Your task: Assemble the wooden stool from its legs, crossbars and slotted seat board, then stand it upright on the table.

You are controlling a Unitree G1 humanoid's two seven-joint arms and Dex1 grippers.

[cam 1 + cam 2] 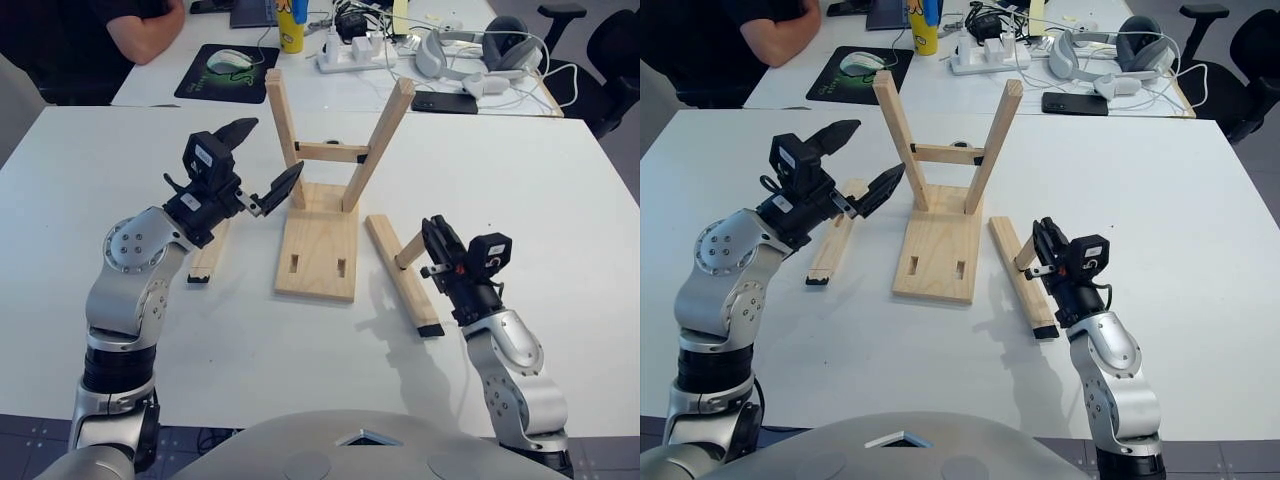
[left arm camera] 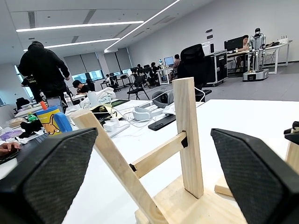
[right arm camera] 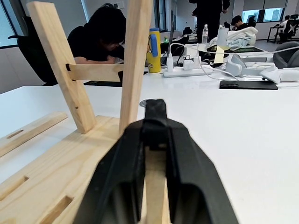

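Head cameras: we find two eyes side by side, high, looking forward and down at middle distance over the left claw (image 1: 277, 144) and right claw (image 1: 433, 225). Both cover the whole worktop (image 1: 560, 200), the seat board (image 1: 318, 245) and the rear desk (image 1: 150, 82), with a slight sideways offset between them.

Left wrist camera: low, level, close behind its claw's spread pads (image 2: 51, 177), facing the standing legs (image 2: 189, 140) and the office.

Right wrist camera: low, sighting along its claw, with the gripped wooden piece (image 3: 154, 196) just before the lens. Both wrist views share the legs and crossbar (image 3: 93, 72).
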